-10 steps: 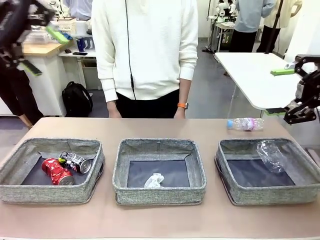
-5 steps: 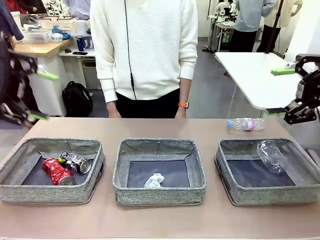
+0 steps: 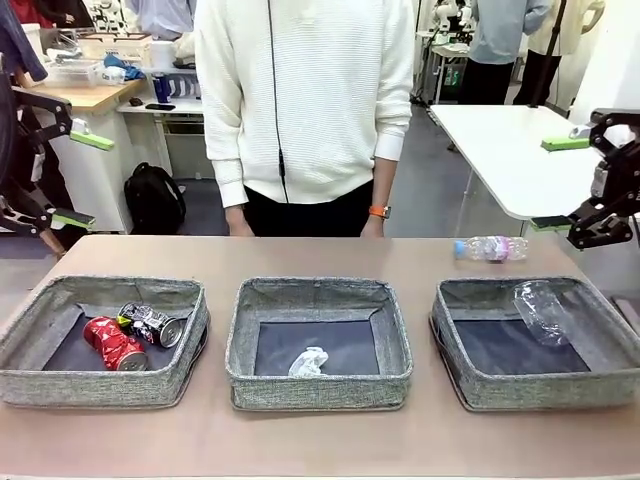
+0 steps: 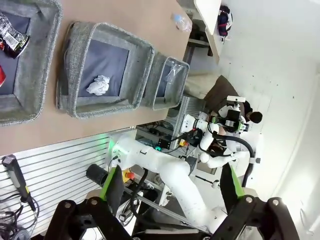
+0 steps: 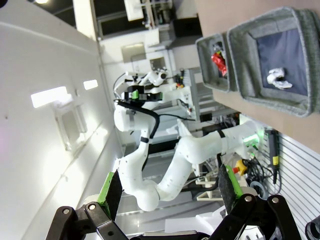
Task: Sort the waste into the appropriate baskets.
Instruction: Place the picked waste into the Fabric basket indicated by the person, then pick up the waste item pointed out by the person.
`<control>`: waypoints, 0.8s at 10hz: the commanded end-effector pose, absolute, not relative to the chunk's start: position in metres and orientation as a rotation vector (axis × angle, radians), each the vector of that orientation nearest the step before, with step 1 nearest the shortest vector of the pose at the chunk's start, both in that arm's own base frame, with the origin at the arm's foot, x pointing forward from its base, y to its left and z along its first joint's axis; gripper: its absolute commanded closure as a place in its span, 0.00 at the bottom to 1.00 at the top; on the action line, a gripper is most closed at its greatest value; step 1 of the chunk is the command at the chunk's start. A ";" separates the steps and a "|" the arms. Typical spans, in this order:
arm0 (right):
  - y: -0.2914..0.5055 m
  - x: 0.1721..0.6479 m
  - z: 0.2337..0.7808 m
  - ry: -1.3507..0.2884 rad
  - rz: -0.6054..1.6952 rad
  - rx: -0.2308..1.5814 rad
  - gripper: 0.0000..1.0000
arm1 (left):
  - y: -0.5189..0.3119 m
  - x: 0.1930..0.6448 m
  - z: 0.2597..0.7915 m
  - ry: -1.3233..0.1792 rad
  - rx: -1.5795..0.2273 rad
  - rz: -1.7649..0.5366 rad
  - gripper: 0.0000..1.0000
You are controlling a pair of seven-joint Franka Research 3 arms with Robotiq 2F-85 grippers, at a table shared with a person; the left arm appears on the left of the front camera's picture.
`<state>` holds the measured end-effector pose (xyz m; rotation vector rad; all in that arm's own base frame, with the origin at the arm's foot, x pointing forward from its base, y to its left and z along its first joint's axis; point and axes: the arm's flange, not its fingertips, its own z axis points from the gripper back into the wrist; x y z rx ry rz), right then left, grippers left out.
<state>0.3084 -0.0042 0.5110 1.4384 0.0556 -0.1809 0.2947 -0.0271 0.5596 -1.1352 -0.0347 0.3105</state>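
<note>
Nearest, along the lower half of the front view, three grey baskets are seen in a row. In the left basket [image 3: 40, 318] a crushed red can [image 3: 113, 343] and a crushed dark can [image 3: 152, 324] are lying side by side, touching. In the middle basket [image 3: 318, 296] a white paper wad [image 3: 309, 361] is resting on the dark bottom. In the right basket [image 3: 470, 300] a clear bottle [image 3: 541, 310] is leaning against the far right wall.

Farther back, at centre right of the frame, a second clear bottle [image 3: 490, 247] is lying on its side on the table [image 3: 320, 440], outside every basket (the one piece judged still unsorted).

What has just changed: the left gripper [image 3: 55, 175] is now found lower at the left edge of the frame than a second ago, when it was raised in the upper left corner; its jaws are spread wide with nothing between them (the same is seen in the left wrist view [image 4: 172, 185]). The right gripper [image 3: 598, 225] is unchanged at the right edge, above the table's far right corner, jaws likewise wide and empty [image 5: 167, 187].

Farthest, a person in a white top [image 3: 305, 100] is standing at the far edge, shifted slightly rightward.

Judgement: the sort is nearly complete; the loose bottle is nearest the right gripper, and the right basket is the likely target.
</note>
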 end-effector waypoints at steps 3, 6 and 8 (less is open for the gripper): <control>-0.002 0.310 0.512 0.035 -0.162 1.463 0.00 | -0.028 0.293 0.557 -0.019 -1.123 0.321 0.00; -0.002 0.310 0.512 0.035 -0.162 1.463 0.00 | -0.028 0.293 0.557 -0.019 -1.123 0.321 0.00; -0.002 0.310 0.512 0.035 -0.162 1.463 0.00 | -0.028 0.293 0.557 -0.019 -1.123 0.321 0.00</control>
